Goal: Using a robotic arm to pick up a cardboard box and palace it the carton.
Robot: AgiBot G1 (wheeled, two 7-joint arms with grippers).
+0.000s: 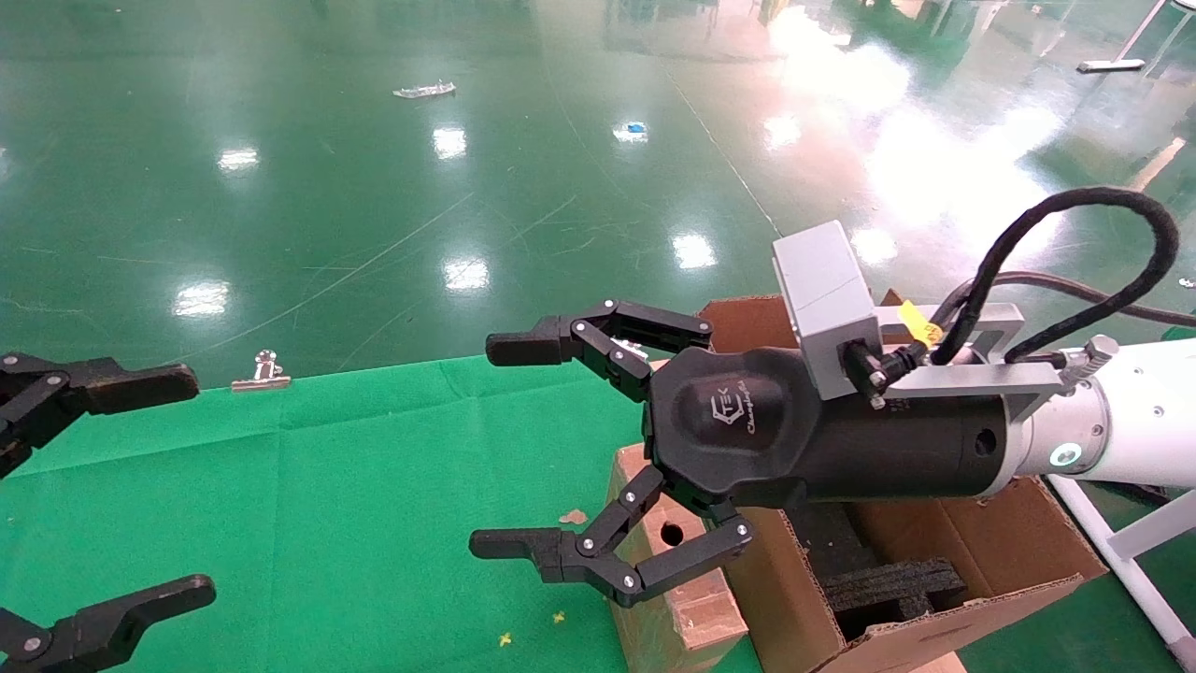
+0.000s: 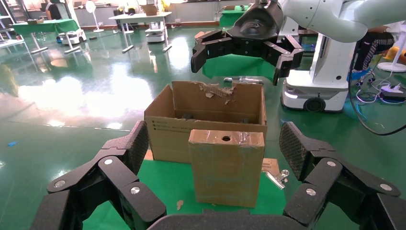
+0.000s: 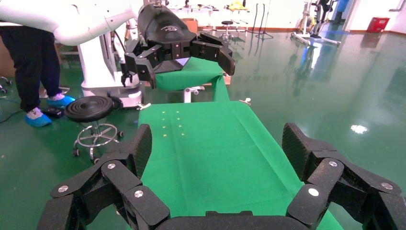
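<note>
The cardboard box (image 1: 668, 579) stands upright on the green cloth (image 1: 327, 486) touching the carton (image 1: 934, 579), while the right gripper (image 1: 505, 449) hangs spread wide and empty just above it and the left gripper (image 1: 177, 486), also open, waits well off.

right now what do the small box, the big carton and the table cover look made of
The small box looks like plain brown cardboard, matt, with glossy clear tape along its holed top edge. The carton is corrugated board: its torn rim shows ragged fluting. The table cover seems green woven cloth, matt, with fold creases.
</note>
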